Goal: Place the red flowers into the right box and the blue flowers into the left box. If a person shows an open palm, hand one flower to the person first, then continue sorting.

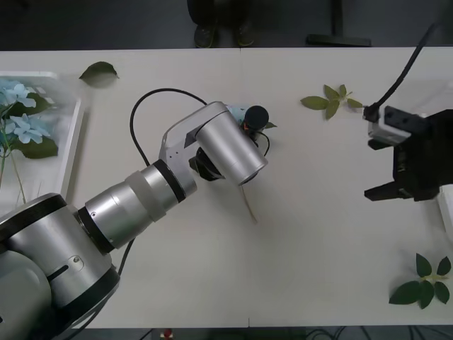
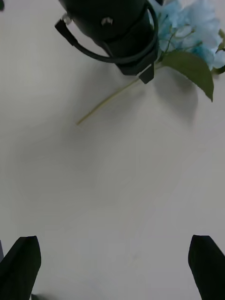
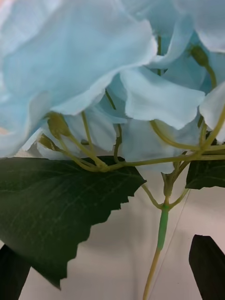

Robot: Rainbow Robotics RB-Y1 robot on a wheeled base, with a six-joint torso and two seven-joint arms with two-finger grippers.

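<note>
Blue flower (image 2: 190, 28): mid-table, under left gripper (image 3: 112, 276), fingers apart astride stem (image 3: 161, 229). Close low on stem, below leaf (image 3: 56, 211); lift clear before carrying to left box (image 1: 71, 142). Right gripper (image 2: 112, 267): apart, idle beside right box (image 1: 446, 209).

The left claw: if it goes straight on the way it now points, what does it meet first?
Most likely the blue flower right before the left claw: its green stem runs between the open fingers.
</note>
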